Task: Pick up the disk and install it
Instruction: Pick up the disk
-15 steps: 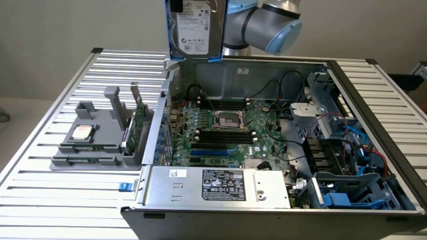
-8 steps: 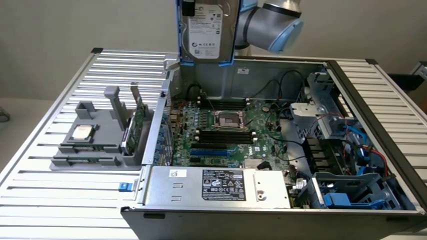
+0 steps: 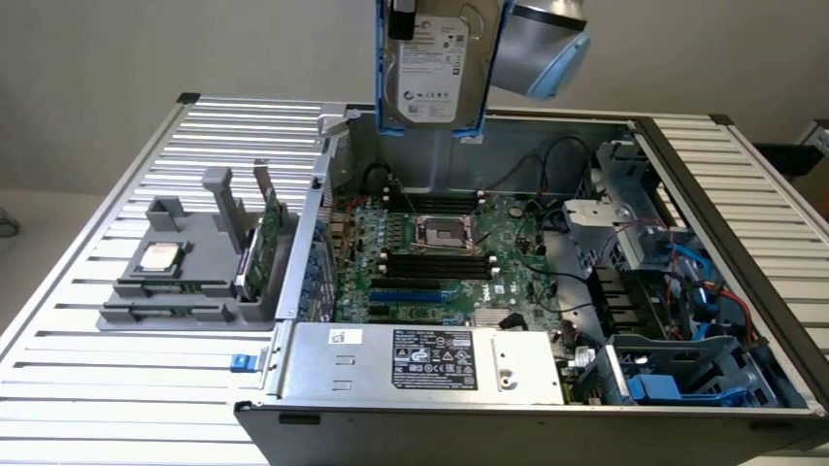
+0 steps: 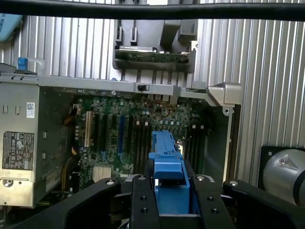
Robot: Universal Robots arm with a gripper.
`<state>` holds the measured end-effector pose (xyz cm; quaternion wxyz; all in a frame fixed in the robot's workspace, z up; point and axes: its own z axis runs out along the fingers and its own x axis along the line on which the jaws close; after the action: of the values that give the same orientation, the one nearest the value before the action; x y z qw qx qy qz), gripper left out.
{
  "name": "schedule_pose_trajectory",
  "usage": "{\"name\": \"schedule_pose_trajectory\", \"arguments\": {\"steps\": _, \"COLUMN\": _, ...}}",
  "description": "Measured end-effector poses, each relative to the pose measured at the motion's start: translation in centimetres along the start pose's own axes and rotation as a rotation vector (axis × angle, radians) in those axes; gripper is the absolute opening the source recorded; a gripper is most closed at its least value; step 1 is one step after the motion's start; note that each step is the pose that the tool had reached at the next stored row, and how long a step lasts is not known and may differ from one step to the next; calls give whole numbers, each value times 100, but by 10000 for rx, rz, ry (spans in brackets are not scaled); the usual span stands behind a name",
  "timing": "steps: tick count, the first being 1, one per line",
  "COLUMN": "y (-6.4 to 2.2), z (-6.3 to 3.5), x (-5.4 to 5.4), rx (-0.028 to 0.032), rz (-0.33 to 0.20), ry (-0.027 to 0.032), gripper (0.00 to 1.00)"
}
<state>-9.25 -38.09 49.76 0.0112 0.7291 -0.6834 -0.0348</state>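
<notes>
- Your hand (image 4: pixel 170 205) is clamped on the disk (image 3: pixel 434 73), with its black fingers (image 4: pixel 143 205) pressing the blue carrier from both sides
- The disk hangs upright in the air above the far edge of the open case (image 3: pixel 518 439), well clear of the motherboard (image 3: pixel 441 252) inside the case
- I judge the step in hand to be the carry over the case, so hold the disk square and mind the cables inside the case near the blue drive bays (image 3: pixel 674 374) in its corner
- A tilted grip would likely make the carrier bind on a rail, so check that it sits straight between the fingers
- From the exterior view you read the disk's height above the case and its white label
- From the wrist view you read the grip itself, and the board slots in the case beneath the carrier's edge
- Beside the case, on the counter (image 3: pixel 116 388), a grey fixture (image 3: pixel 169 282) holds a chip (image 3: pixel 158 256) and a green card (image 3: pixel 268 243), and you should leave them alone
</notes>
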Motion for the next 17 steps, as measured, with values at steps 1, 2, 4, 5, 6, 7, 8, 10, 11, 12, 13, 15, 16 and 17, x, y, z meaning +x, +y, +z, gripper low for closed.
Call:
{"name": "schedule_pose_trajectory", "arguments": {"steps": 1, "y": -38, "z": -3, "x": 18, "rx": 1, "rz": -2, "ry": -1, "gripper": 33}}
{"name": "schedule_pose_trajectory", "arguments": {"steps": 2, "y": -76, "z": -5, "x": 35, "rx": 0, "rz": 0, "ry": -1, "gripper": 33}}
{"name": "schedule_pose_trajectory", "arguments": {"steps": 4, "y": -151, "z": -11, "x": 67, "rx": 0, "rz": -1, "ry": -1, "gripper": 33}}
{"name": "schedule_pose_trajectory", "arguments": {"steps": 5, "y": -188, "z": -14, "x": 83, "rx": 1, "rz": 0, "ry": -1, "gripper": 33}}
{"name": "schedule_pose_trajectory", "arguments": {"steps": 6, "y": -228, "z": -17, "x": 101, "rx": 0, "rz": -1, "ry": 0, "gripper": 33}}
{"name": "schedule_pose_trajectory", "arguments": {"steps": 7, "y": -266, "z": -20, "x": 117, "rx": 0, "rz": -2, "ry": -1, "gripper": 33}}
{"name": "schedule_pose_trajectory", "arguments": {"steps": 8, "y": -302, "z": -23, "x": 134, "rx": 0, "rz": -1, "ry": 0, "gripper": 33}}
{"name": "schedule_pose_trajectory", "arguments": {"steps": 10, "y": -372, "z": -28, "x": 169, "rx": 0, "rz": -2, "ry": -1, "gripper": 33}}
{"name": "schedule_pose_trajectory", "arguments": {"steps": 11, "y": -405, "z": -31, "x": 187, "rx": 0, "rz": 0, "ry": -1, "gripper": 33}}
{"name": "schedule_pose_trajectory", "arguments": {"steps": 12, "y": -439, "z": -34, "x": 205, "rx": 0, "rz": -1, "ry": -1, "gripper": 33}}
{"name": "schedule_pose_trajectory", "arguments": {"steps": 13, "y": -472, "z": -37, "x": 224, "rx": 0, "rz": -2, "ry": -1, "gripper": 33}}
{"name": "schedule_pose_trajectory", "arguments": {"steps": 15, "y": -536, "z": -42, "x": 263, "rx": 0, "rz": -1, "ry": -1, "gripper": 33}}
{"name": "schedule_pose_trajectory", "arguments": {"steps": 16, "y": -568, "z": -45, "x": 283, "rx": 0, "rz": -1, "ry": -1, "gripper": 33}}
{"name": "schedule_pose_trajectory", "arguments": {"steps": 17, "y": -598, "z": -48, "x": 303, "rx": 0, "rz": -1, "ry": -1, "gripper": 33}}
